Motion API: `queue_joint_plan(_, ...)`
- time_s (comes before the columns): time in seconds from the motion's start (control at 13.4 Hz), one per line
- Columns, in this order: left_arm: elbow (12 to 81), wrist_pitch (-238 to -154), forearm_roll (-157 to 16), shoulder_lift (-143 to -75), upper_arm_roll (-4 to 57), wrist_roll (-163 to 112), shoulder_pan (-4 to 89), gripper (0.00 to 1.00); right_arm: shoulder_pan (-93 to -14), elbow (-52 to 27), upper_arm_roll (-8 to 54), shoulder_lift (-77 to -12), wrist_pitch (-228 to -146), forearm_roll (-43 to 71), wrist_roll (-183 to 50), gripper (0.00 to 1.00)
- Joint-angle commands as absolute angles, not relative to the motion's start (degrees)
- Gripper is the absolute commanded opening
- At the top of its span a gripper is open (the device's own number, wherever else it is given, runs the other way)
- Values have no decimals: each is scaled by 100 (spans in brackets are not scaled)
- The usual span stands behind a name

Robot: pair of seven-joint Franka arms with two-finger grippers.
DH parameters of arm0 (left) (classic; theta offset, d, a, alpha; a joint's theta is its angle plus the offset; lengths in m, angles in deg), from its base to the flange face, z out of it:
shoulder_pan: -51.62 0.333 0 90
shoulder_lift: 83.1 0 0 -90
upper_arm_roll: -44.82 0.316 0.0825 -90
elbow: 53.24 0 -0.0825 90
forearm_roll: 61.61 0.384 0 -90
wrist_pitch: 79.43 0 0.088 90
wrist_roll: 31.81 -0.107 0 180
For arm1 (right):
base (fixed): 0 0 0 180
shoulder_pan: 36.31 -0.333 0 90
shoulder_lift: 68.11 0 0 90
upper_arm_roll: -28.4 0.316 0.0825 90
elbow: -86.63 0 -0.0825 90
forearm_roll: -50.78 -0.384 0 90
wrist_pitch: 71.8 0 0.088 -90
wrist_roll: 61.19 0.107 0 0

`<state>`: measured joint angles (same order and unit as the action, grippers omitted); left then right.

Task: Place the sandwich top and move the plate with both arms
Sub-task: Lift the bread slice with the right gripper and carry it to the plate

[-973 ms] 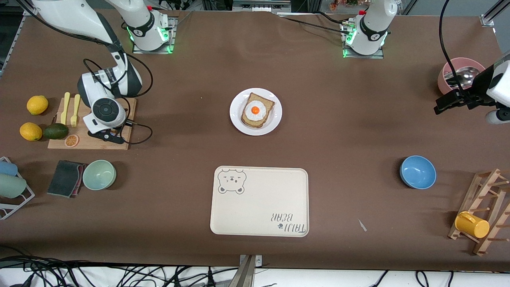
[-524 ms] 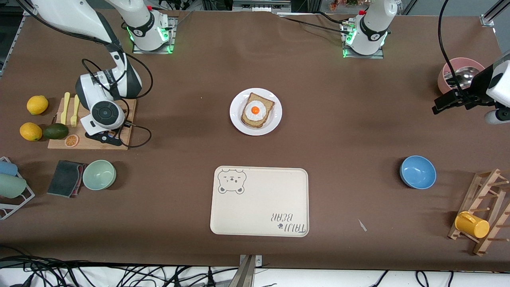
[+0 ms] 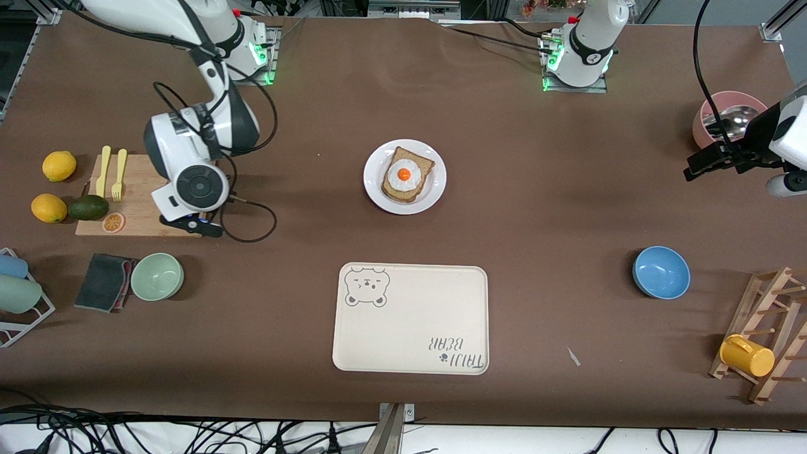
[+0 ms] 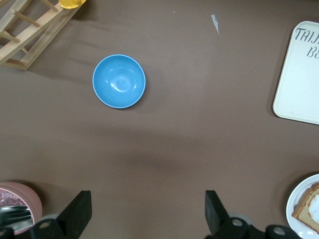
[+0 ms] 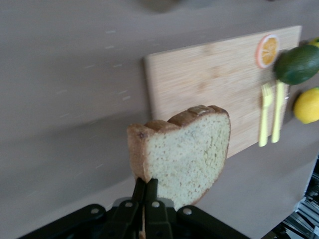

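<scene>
front: my right gripper point(image 3: 189, 222) up over the cutting board point(image 3: 135, 214) edge, plate point(image 3: 435, 189) mid-table, farther than the tray point(image 3: 410, 321) | left wrist: my left gripper point(image 4: 147, 214) spread wide, idling over bare table | right wrist: fingers point(image 5: 145, 199) pinching the sandwich top point(image 5: 182, 154)

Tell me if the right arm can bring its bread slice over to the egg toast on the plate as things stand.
Probably yes. The right gripper holds the sandwich top over the cutting board's edge; only bare table lies between it and the plate, and the left gripper waits near the pink bowl.
</scene>
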<state>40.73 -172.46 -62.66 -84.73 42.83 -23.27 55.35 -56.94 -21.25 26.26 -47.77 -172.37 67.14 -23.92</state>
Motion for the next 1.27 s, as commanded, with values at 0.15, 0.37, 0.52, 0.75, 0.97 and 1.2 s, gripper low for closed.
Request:
queue_joint_plan(0.15,4001,-17198,-6424,-8503,4333,-2373,5505,100,-6855,-919,2603,-4342,-16664,5896,-1929,0)
queue_joint_plan(0.37,4001,-17189,-6433,-8494,4333,-2372,5505,100,-7593,-409,2603,-4061,-16663,5553,-1453,0)
queue_joint_plan(0.52,4010,-17189,-6433,-8503,4333,-2329,5496,100,-8032,-172,2612,-3859,-16716,5447,-1382,0)
queue_joint_plan(0.75,4019,-17180,-6433,-8485,4333,-2390,5566,100,-8402,565,2612,-3473,-16751,4948,-1120,0)
queue_joint_plan(0.97,4019,-17189,-6503,-8494,4333,-2320,5557,100,-8816,928,2612,-3086,-17284,4832,-611,0)
queue_joint_plan(1.2,3993,-17180,-6495,-8494,4333,-2328,5557,100,-9044,928,2612,-2717,-18295,4823,-171,0)
